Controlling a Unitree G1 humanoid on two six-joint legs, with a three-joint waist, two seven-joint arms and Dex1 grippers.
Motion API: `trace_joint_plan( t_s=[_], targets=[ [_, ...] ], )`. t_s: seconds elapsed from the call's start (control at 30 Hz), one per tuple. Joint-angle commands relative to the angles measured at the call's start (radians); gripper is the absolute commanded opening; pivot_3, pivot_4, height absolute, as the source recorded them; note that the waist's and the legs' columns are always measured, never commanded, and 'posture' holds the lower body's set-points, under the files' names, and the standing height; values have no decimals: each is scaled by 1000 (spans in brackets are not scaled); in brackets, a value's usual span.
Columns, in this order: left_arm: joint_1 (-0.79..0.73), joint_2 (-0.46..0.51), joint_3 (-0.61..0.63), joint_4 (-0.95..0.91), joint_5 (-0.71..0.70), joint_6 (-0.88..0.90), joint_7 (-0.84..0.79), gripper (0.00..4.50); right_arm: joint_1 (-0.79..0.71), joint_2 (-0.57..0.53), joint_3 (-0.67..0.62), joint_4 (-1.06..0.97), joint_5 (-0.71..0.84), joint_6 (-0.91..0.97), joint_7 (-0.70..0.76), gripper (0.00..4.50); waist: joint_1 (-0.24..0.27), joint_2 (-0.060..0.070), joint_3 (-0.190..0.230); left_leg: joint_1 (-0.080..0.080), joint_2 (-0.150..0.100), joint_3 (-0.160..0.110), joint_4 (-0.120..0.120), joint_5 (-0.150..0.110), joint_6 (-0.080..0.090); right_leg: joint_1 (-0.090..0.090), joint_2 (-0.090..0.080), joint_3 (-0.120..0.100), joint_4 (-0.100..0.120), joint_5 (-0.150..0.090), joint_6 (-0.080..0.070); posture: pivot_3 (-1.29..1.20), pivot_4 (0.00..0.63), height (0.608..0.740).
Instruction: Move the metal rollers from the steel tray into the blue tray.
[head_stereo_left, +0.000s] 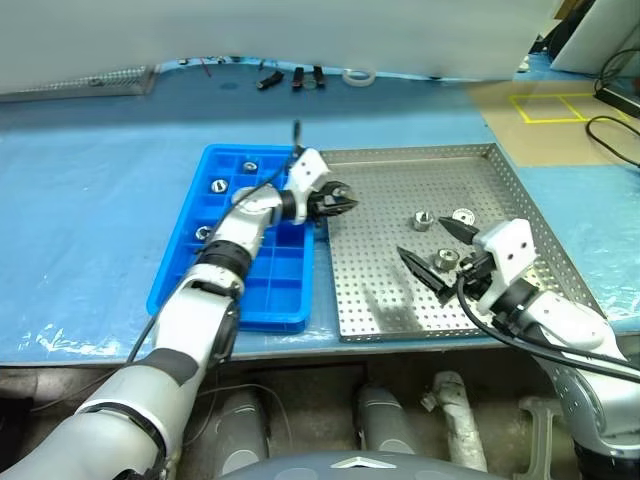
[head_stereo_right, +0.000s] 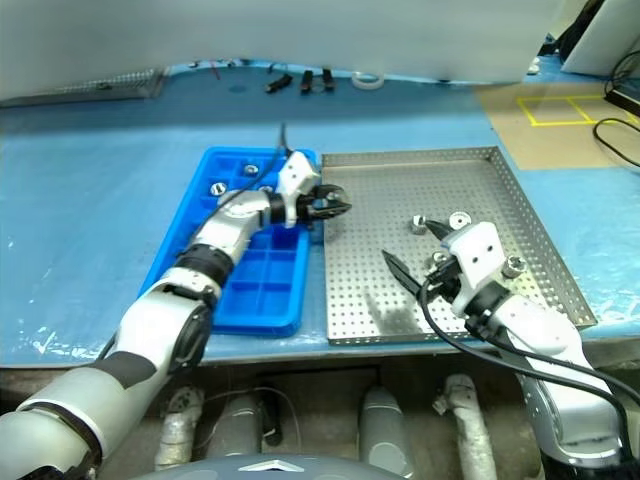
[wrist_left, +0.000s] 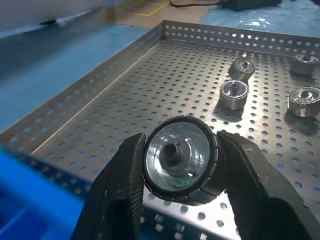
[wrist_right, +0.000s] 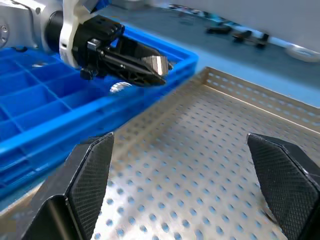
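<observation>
My left gripper (head_stereo_left: 340, 203) is shut on one metal roller (wrist_left: 180, 160), holding it level just above the left rim of the steel tray (head_stereo_left: 400, 180), beside the blue tray (head_stereo_left: 270, 290). The right wrist view shows that roller (wrist_right: 159, 64) between the black fingers. Several metal rollers (head_stereo_left: 421, 220) lie on the steel tray's right half. Several more rollers (head_stereo_left: 218, 185) sit in compartments of the blue tray. My right gripper (head_stereo_left: 437, 250) stands open over the steel tray's near right part, its fingers (wrist_right: 90, 170) spread wide with nothing between them.
Small black parts (head_stereo_left: 297, 77) and a white tape ring (head_stereo_left: 359, 75) lie at the table's far edge. A grey mesh rack (head_stereo_left: 80, 82) lies at the far left. Yellow floor marks (head_stereo_left: 550, 105) and cables (head_stereo_left: 615, 135) are off to the right.
</observation>
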Motion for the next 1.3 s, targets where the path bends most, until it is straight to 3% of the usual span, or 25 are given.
trace_joint_plan(
  t_s=[0.03, 0.37, 0.67, 0.9, 1.2, 1.3],
  targets=[
    [107, 61, 29, -331, -80, 143, 8, 1877, -122, -4, 71, 81, 15, -39, 82, 4500, 30, 0, 0, 0, 0, 0, 0, 0, 0, 0, 0, 0, 0, 0, 0, -86, 150, 740],
    [447, 198, 83, -876, -160, 409, 180, 1877, -384, 59, 235, 357, -10, -142, 275, 4500, 155, 1, 0, -3, 1, -2, 0, 1, -7, 2, 0, -9, 3, 0, -1, 217, 150, 740],
    [747, 339, 208, -1191, -279, 569, 230, 1877, -445, 101, 320, 428, -34, -192, 374, 4500, 196, 1, 1, -2, 2, -5, -2, 4, -12, -1, 1, -10, 11, -1, -2, 347, 150, 740],
    [842, 372, 223, -1244, -323, 618, 276, 1877, -452, 111, 323, 448, -37, -190, 399, 4500, 228, 1, 1, 7, 0, -6, -14, 8, -19, -2, 0, -8, 16, -2, -2, 366, 150, 740],
    [827, 390, 197, -1200, -339, 628, 296, 1877, -440, 109, 313, 445, -45, -192, 396, 4500, 238, 1, 1, 8, 2, -8, -18, 13, -26, -3, 3, -7, 16, -2, -4, 339, 150, 740],
    [797, 388, 201, -1157, -337, 604, 296, 2860, -427, 107, 305, 435, -46, -190, 385, 4500, 238, 1, 1, 8, 2, -8, -18, 13, -26, -3, 3, -7, 16, -4, -6, 313, 150, 740]
  ],
)
